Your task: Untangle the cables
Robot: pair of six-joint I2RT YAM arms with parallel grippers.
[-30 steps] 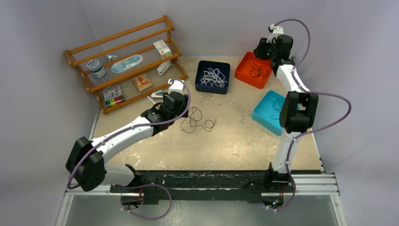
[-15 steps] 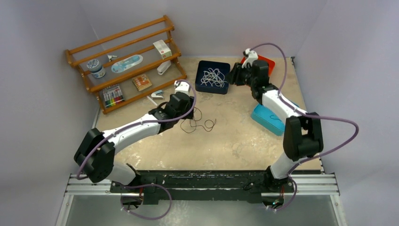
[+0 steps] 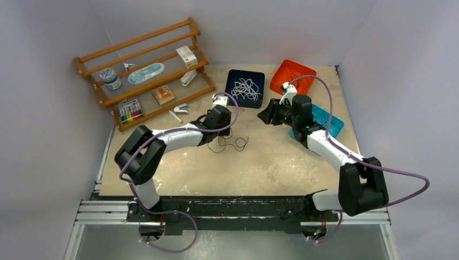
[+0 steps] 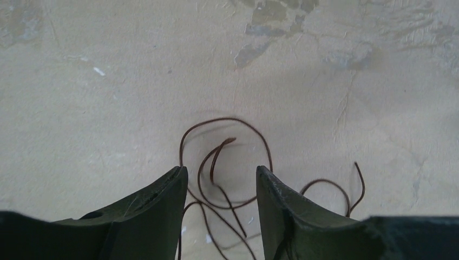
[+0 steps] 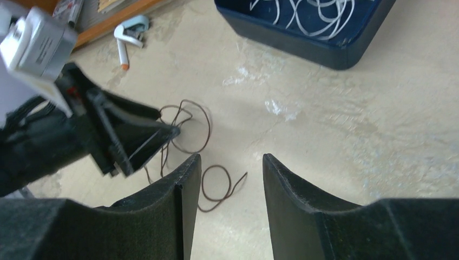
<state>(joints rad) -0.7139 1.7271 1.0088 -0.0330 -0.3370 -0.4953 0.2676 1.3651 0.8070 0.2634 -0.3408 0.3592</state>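
Cables (image 3: pixel 231 144): we see a dark brown one lying in loose loops on the table (image 3: pixel 270 162), near the navy tray (image 3: pixel 229 99).
White cables (image 3: pixel 246 88): we find these heaped inside the navy tray.
Left gripper (image 4: pixel 219 172): its fingers stand apart and low over the brown loops. One curl runs between them, and we see nothing clamped.
Right gripper (image 5: pixel 230 160): spread open and empty. We see it above bare table, just beside the brown loops and facing the left gripper.
Orange tray (image 3: pixel 281 82): at the far edge, with thin dark cords inside.
Teal tray (image 3: pixel 331 123): partly under the right arm.
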